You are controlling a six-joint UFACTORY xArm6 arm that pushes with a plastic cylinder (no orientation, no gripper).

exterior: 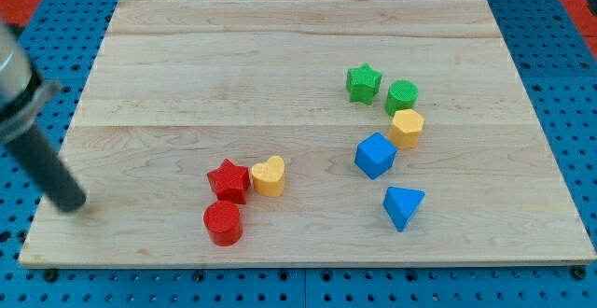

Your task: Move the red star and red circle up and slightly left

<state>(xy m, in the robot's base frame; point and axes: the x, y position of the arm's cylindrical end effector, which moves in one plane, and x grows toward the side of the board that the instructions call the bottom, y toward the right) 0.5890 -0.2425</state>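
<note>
Eight small blocks lie on the bench, a pale wooden board with visible grain and plank seams, resting on a blue perforated surface. Two are red, two green, two yellow if the heart and the hexagon are counted together, and two blue; that makes eight. The red star sits low on the board, left of centre, with the red circle, a short cylinder, just beside it at 6 o'clock. The yellow heart touches the star's side at 3 o'clock. Well apart, toward 2 o'clock, are the green star and the green circle, near each other. The yellow hexagon lies just below the green circle, the blue cube beside it at 7 o'clock, and the blue triangle lowest. All look like plastic.

The arm enters from the view's upper left, the dark rod slanting down toward 5 o'clock. The tool is a plain rod that holds nothing; my tip is moving near the board's left edge, well apart from the red pair, at their 9 o'clock.
</note>
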